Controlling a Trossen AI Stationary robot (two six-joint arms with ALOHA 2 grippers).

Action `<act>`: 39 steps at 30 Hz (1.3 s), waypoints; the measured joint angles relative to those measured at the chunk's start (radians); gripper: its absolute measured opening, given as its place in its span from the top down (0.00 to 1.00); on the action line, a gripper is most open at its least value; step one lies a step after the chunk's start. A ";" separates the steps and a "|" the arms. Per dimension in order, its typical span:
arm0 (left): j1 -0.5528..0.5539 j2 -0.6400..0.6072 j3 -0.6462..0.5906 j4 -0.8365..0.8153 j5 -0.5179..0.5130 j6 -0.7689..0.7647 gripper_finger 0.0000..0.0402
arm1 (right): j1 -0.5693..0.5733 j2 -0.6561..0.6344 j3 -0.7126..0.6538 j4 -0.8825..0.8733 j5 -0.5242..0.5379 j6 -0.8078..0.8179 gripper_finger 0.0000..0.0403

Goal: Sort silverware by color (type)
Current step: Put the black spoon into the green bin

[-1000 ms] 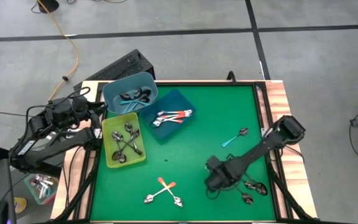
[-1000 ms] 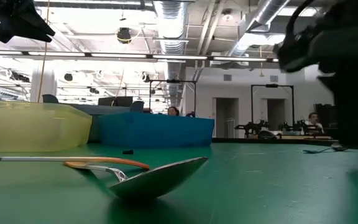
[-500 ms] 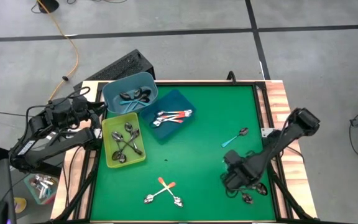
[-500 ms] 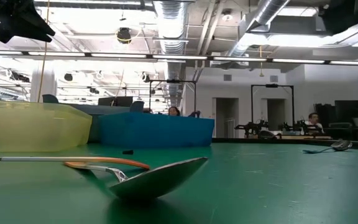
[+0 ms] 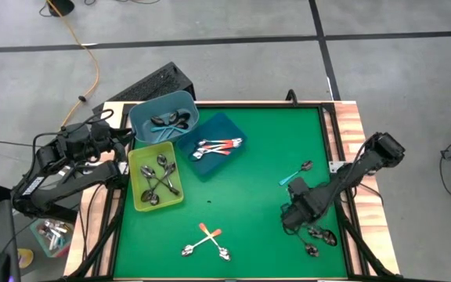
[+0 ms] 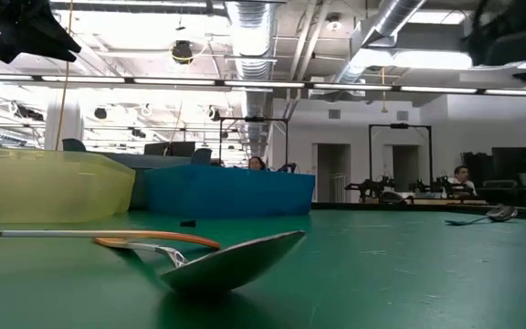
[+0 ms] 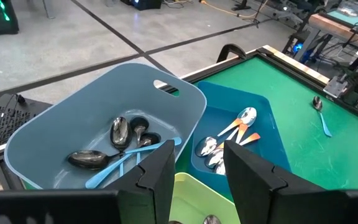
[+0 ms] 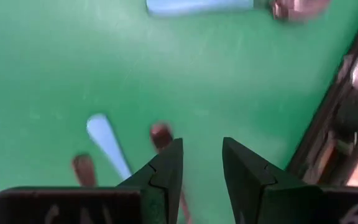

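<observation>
The silverware is small spoons. Dark and light-blue-handled ones lie in the light blue bin [image 5: 163, 117] [image 7: 114, 134]. Orange-handled ones are in the dark teal tray [image 5: 214, 146], and plain metal ones in the yellow-green bin [image 5: 155, 176]. Loose on the green table are two orange-handled spoons [image 5: 206, 239], a blue-handled spoon [image 5: 294, 175] and a small pile [image 5: 319, 235]. My right gripper [image 5: 290, 222] [image 8: 202, 146] hangs open above the table, just left of that pile, pointing down, nothing between its fingers. My left gripper [image 5: 124, 143] [image 7: 197, 152] waits open beside the bins at the table's left edge.
The table has a raised dark rim and a wooden frame [image 5: 351, 125] on the right. A black box [image 5: 159, 82] stands behind the bins. In the low view an orange-handled spoon [image 6: 236, 260] lies close in front. The middle of the green table [image 5: 241, 196] carries nothing.
My right gripper has risen from the table and moved toward the right edge, then a little toward the far edge, rolling about its own axis. It now stands by the spoon pile. No spoon has moved. The gap between its fingers looks unchanged.
</observation>
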 joint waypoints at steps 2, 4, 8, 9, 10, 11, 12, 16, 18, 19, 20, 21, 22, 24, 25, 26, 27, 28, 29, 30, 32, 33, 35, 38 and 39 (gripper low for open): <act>0.000 0.000 0.000 0.000 0.000 0.000 0.70 | -0.036 -0.017 -0.018 0.006 0.029 -0.059 0.70; 0.000 0.000 0.000 0.000 0.000 0.000 0.70 | -0.077 -0.038 -0.045 0.014 0.049 -0.121 0.70; 0.000 0.000 0.000 0.000 0.000 0.000 0.70 | -0.150 -0.099 -0.124 0.051 0.048 -0.201 0.70; 0.000 0.000 0.000 0.000 0.000 0.000 0.70 | -0.165 -0.116 -0.147 0.071 0.045 -0.212 0.70; 0.000 0.000 0.000 -0.001 0.000 0.000 0.70 | -0.177 -0.132 -0.168 0.098 0.034 -0.216 0.70; 0.000 0.000 0.000 -0.001 0.000 0.000 0.70 | -0.182 -0.148 -0.186 0.126 0.015 -0.217 0.70; 0.000 0.000 0.000 -0.002 0.000 0.000 0.70 | -0.182 -0.163 -0.200 0.156 -0.003 -0.218 0.70; 0.000 0.000 0.000 -0.013 0.003 0.000 0.70 | -0.118 -0.198 -0.226 0.234 -0.076 -0.207 0.70; 0.000 0.000 0.000 -0.013 0.003 0.000 0.70 | -0.073 -0.204 -0.225 0.259 -0.092 -0.169 0.70; 0.000 0.000 0.000 -0.012 0.003 0.000 0.70 | -0.048 -0.205 -0.225 0.269 -0.094 -0.146 0.70; 0.000 0.000 0.000 -0.012 0.003 0.000 0.70 | -0.024 -0.205 -0.226 0.276 -0.095 -0.128 0.70; 0.000 0.000 0.000 -0.012 0.003 0.000 0.70 | 0.001 -0.205 -0.226 0.284 -0.094 -0.110 0.70; 0.000 0.000 0.000 -0.012 0.003 0.000 0.70 | 0.021 -0.202 -0.226 0.287 -0.094 -0.089 0.70; 0.000 0.000 0.000 -0.010 0.002 0.000 0.70 | 0.055 -0.192 -0.226 0.289 -0.095 -0.052 0.70; 0.000 0.000 0.000 -0.009 0.002 0.000 0.70 | 0.068 -0.191 -0.226 0.288 -0.098 -0.038 0.70; 0.000 0.000 0.000 -0.007 0.002 0.000 0.70 | 0.080 -0.191 -0.226 0.287 -0.098 -0.029 0.70; 0.000 0.000 0.000 -0.005 0.001 0.000 0.70 | 0.089 -0.192 -0.226 0.294 -0.098 -0.025 0.70; 0.000 0.000 0.000 -0.003 0.001 0.000 0.70 | 0.093 -0.192 -0.226 0.300 -0.097 -0.025 0.70; 0.000 0.000 0.000 -0.003 0.001 -0.001 0.70 | 0.095 -0.191 -0.226 0.307 -0.095 -0.025 0.70; 0.000 0.000 0.000 -0.003 0.001 -0.003 0.70 | 0.098 -0.191 -0.226 0.313 -0.093 -0.025 0.70; 0.000 0.000 0.000 -0.003 0.000 -0.005 0.70 | 0.098 -0.191 -0.225 0.313 -0.091 -0.025 0.70; 0.000 0.000 0.000 -0.003 0.001 -0.005 0.70 | 0.098 -0.191 -0.225 0.308 -0.089 -0.025 0.70; 0.000 0.000 0.000 -0.003 0.001 -0.005 0.70 | 0.098 -0.191 -0.225 0.308 -0.064 -0.025 0.70; 0.000 0.000 0.000 -0.003 0.000 -0.006 0.70 | 0.093 -0.191 -0.225 0.306 -0.006 -0.002 0.70; 0.000 0.000 0.000 -0.003 0.000 -0.006 0.70 | 0.087 -0.191 -0.225 0.304 0.003 0.010 0.70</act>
